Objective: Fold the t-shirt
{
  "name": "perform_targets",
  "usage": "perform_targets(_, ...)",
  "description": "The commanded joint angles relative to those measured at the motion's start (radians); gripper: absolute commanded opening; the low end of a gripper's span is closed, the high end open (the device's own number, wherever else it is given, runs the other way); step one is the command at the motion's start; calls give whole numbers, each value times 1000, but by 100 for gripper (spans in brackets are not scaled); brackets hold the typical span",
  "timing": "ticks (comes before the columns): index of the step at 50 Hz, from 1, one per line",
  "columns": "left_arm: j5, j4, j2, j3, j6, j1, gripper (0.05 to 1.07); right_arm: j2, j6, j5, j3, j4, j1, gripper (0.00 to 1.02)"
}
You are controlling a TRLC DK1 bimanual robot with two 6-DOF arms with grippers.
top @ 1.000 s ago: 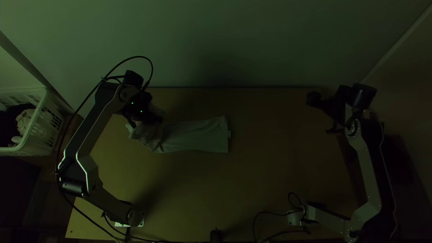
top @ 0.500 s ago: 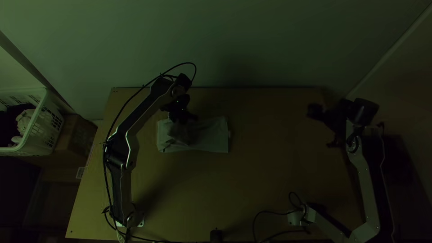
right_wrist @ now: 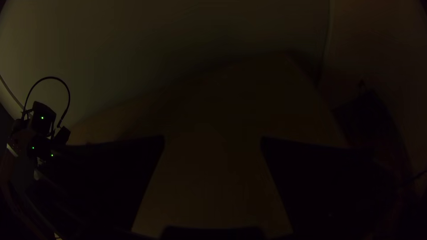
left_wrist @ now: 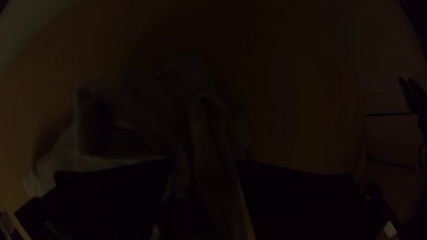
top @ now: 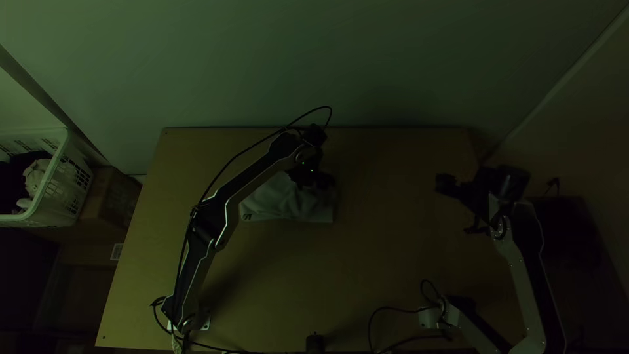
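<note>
Looking first at your left gripper (top: 317, 181), over the far middle of the table (top: 275, 282), you'll find its wide black fingers (left_wrist: 111, 198) parted, with soft folds of the t-shirt (top: 282, 200) lying in the gap. It is so dim there that you can't make out whether the cloth touches the pads. Around those fingertips the fabric is bunched: long narrow ridges run between them, and a rounded fold arches over a dark hollow beside them. The arm and gripper cover the t-shirt's far part from above, so you can't trace its full outline. What you can see is pale, matte cloth on the far half of the table, left of the middle, rumpled toward the gripper and flatter along its near edge, with a small dark mark at the near left corner.

Well apart, over the table's far right, your right gripper (top: 477, 193) has its flat fingers (right_wrist: 111, 178) spread, with bare wood seen between them. Its outline melts into shadow from above.

Farther out on the left, you have a white plastic basket (top: 49, 190) with slotted walls, cut off by the view's edge; it holds crumpled dark and pale cloth. A brown box (top: 113, 200) stands just beside it.
</note>
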Motion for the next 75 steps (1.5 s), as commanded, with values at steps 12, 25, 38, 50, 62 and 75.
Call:
perform_targets(12,191,45,-77,39,-127,21,102,-8,34,11,-74,71,63,99)
perform_targets(25,186,45,-229,-48,-49,156,102,32,-17,34,-12,130,70,99)
perform_targets(38,105,57,-438,-109,40,311,102,37,-144,51,142,165,63,99)
perform_targets(50,43,102,-677,-264,100,469,102,15,-215,51,288,208,50,99)
perform_targets(62,-35,296,-975,-528,174,624,102,-103,-259,51,261,354,50,99)
perform_targets(75,-35,508,-1252,-843,155,785,102,-321,-284,51,30,579,50,99)
